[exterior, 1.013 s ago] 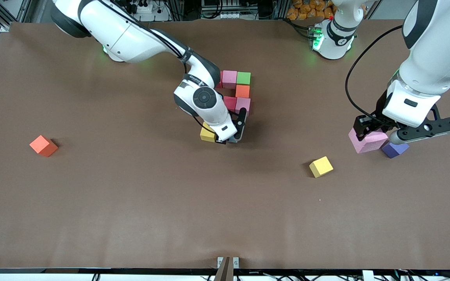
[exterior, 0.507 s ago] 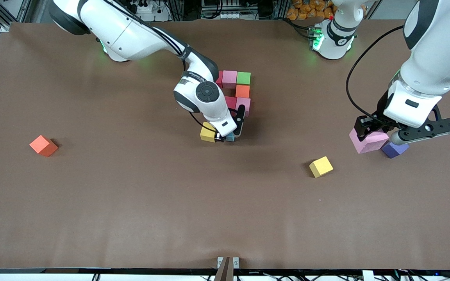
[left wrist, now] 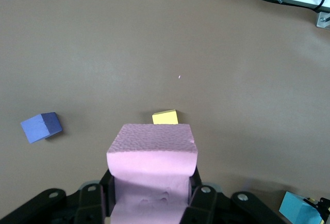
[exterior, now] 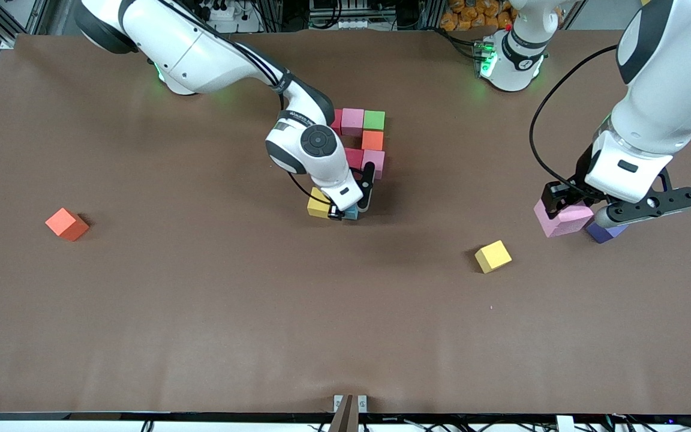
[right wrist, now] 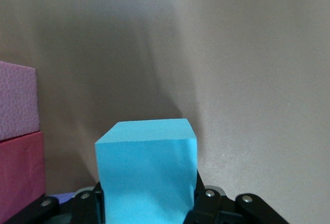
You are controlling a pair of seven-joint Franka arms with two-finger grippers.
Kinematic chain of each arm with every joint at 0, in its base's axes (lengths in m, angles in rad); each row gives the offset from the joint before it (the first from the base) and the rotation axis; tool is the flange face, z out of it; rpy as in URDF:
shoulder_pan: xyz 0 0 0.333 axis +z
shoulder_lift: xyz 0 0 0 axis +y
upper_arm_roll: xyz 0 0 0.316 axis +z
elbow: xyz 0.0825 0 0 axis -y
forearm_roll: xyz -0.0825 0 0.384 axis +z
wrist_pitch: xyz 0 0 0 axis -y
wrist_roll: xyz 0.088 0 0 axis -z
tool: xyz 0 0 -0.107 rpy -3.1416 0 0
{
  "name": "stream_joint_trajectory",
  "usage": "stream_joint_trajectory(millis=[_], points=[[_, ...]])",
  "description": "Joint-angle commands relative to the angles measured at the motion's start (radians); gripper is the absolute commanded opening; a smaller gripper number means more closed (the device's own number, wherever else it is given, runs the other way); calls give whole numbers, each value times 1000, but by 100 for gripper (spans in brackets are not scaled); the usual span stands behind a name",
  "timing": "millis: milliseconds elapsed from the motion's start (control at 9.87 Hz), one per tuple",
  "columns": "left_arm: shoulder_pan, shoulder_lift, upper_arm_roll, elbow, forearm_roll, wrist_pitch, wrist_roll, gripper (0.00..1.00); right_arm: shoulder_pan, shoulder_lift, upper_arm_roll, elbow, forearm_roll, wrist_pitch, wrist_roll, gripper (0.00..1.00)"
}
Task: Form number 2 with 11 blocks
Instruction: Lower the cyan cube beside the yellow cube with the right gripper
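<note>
Part of the number 2 stands mid-table: a pink block (exterior: pixel 352 120), a green block (exterior: pixel 373 120), an orange block (exterior: pixel 372 140), a red block (exterior: pixel 353 157) and another pink one (exterior: pixel 374 161). My right gripper (exterior: pixel 350 210) is shut on a light blue block (right wrist: pixel 147 167), low beside a yellow block (exterior: pixel 319 207) that lies nearer the front camera than those rows. My left gripper (exterior: pixel 564 207) is shut on a pink block (left wrist: pixel 152 157) next to a purple block (exterior: pixel 603 231) at the left arm's end. The right wrist hides part of the figure.
A second yellow block (exterior: pixel 493 256) lies loose, nearer the front camera than the held pink block. An orange-red block (exterior: pixel 66 224) sits alone toward the right arm's end. The brown table (exterior: pixel 261 312) is bare nearer the front camera.
The right gripper has sunk slightly beside the yellow block, and the light blue block now shows under it. The left gripper has stayed in about the same place with the pink block.
</note>
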State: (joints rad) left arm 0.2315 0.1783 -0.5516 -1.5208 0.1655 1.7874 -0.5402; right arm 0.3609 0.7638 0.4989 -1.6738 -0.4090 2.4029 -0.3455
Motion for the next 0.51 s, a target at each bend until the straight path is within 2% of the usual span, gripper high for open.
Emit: stream_joint_trajectory(millis=[0,405], points=[[6,-5,-2,5,-20,-14,3,0,-2,-34,-10,-44,-17,2,25,5],[11,-8,2,7,-21,-14,-3,0,1,-34,-10,-56,-17,7,42,5]])
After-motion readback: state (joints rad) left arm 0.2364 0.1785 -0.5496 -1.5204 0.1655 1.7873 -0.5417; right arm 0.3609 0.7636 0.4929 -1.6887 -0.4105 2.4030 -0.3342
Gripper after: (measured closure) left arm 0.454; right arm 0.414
